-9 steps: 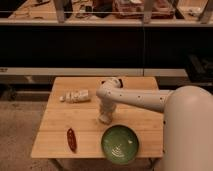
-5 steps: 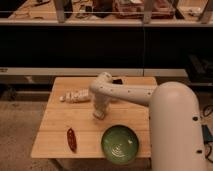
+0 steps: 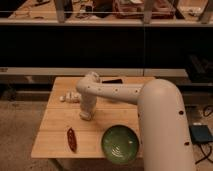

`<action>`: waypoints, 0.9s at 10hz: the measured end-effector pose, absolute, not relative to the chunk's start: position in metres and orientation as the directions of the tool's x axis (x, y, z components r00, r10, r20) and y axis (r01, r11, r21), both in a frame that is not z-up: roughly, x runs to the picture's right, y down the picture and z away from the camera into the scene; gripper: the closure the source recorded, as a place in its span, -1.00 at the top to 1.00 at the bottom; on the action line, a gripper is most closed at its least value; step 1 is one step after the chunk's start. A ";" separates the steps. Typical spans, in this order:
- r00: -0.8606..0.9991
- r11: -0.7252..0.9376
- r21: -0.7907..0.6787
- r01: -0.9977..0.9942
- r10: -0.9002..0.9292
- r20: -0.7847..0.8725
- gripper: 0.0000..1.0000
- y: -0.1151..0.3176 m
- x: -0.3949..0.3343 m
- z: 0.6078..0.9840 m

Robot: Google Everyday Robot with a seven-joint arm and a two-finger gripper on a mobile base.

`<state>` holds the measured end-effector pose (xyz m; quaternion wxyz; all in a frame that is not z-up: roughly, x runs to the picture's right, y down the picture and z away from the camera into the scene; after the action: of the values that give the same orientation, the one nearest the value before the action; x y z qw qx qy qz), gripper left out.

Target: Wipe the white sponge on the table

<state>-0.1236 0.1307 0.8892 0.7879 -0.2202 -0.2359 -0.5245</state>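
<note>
A big white robot arm fills the right side of the camera view. It rises from the lower right corner, reaches left across the scene and bends downward at its far end.

Beneath it is a small rectangular tabletop of light bamboo-coloured planks. Behind the tabletop runs a long dark bench with clutter on top.

A round green bowl sits at the tabletop's near edge, just beside the arm. An elongated lumpy white object lies near the left rear, next to the arm's bend. A slim reddish-brown item lies at the near left, well apart from the bowl. A flat dark thing rests at the far edge.

The gripper points straight down near the middle of the tabletop, its tip at the surface. Whether it is apart, together or clamped on something cannot be told.

The white sponge appears to be the pale rounded lump at the very bottom of the gripper, touching the wood. It is almost the arm's colour, so the boundary between them is unclear.

As a judgement, the wiping looks under way, with the sponge pressed to the surface mid-table. No mark shows which areas are wiped. The bare planks to the left and front likely remain.
</note>
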 end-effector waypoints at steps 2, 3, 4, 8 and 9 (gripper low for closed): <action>0.275 0.319 -0.046 0.947 -0.726 0.630 -0.23 0.150 -0.144 0.875; 0.241 0.302 -0.015 0.953 -0.728 0.642 -0.23 0.160 -0.152 0.865; 0.201 0.285 0.024 0.958 -0.730 0.653 -0.23 0.172 -0.158 0.850; 0.141 0.240 0.056 0.969 -0.726 0.673 -0.23 0.212 -0.139 0.828; 0.145 0.239 0.048 0.970 -0.724 0.674 -0.23 0.217 -0.131 0.827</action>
<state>-0.1310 0.2168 0.8268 0.7281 -0.2058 -0.2987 -0.5817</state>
